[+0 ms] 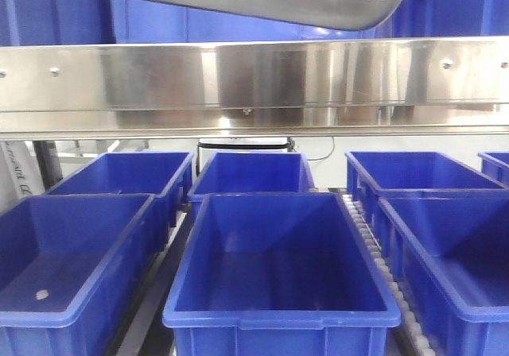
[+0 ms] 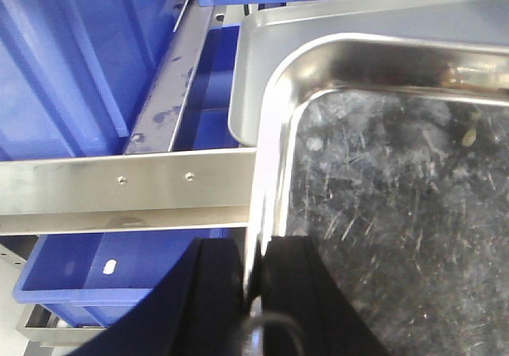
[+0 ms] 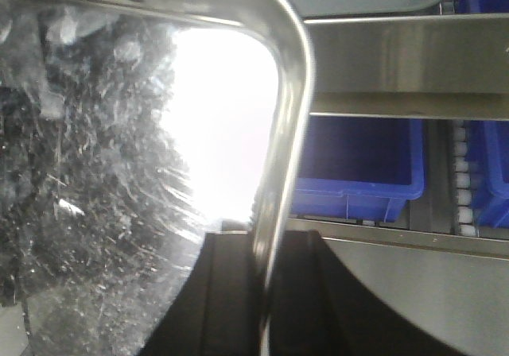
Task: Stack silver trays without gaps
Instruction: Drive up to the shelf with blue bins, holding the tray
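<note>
Risk: the held tray (image 2: pixel 398 213) hangs over the shelf rail (image 2: pixel 119 185), with the left claw (image 2: pixel 253 288) and right claw (image 3: pixel 258 280) each clamped on a thin rolled rim. If one side dips, or the corners miss the second tray (image 2: pixel 248 86) partly beneath it, it probably seats cocked with a gap, or slides on slick steel. Both trays are shiny steel with rounded corners and scuffed flat bottoms; the blue bins (image 1: pixel 278 253) below are deep plastic.
</note>
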Motion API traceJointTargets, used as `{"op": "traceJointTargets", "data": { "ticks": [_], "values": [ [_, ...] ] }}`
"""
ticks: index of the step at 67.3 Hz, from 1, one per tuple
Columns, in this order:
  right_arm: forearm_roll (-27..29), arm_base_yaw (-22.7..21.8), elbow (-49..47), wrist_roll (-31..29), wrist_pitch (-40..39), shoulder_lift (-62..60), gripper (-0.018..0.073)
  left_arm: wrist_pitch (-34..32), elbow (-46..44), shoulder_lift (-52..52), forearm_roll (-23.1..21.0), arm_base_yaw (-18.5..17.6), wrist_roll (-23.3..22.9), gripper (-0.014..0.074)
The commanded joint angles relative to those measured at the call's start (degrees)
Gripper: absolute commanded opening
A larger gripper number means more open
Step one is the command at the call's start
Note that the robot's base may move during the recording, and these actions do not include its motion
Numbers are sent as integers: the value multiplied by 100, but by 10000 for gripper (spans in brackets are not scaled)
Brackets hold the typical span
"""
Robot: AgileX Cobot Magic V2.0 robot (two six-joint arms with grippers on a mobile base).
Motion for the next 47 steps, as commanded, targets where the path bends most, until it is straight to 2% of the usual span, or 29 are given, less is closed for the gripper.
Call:
{"op": "traceJointTargets", "data": {
  "ticks": [1,37,47],
  "values": [
    [32,102,-86,-57,-2900,-13,-16,-621,-23,47,22,-120,-30,-16],
    [6,102,-86,-57,-2837,-13,-16,-635,-23,47,21,-120,-30,-16],
    [-182,80,-86,-57,-1639,-13,-16,-634,-23,47,-113,-120,-30,-16]
  ]
}}
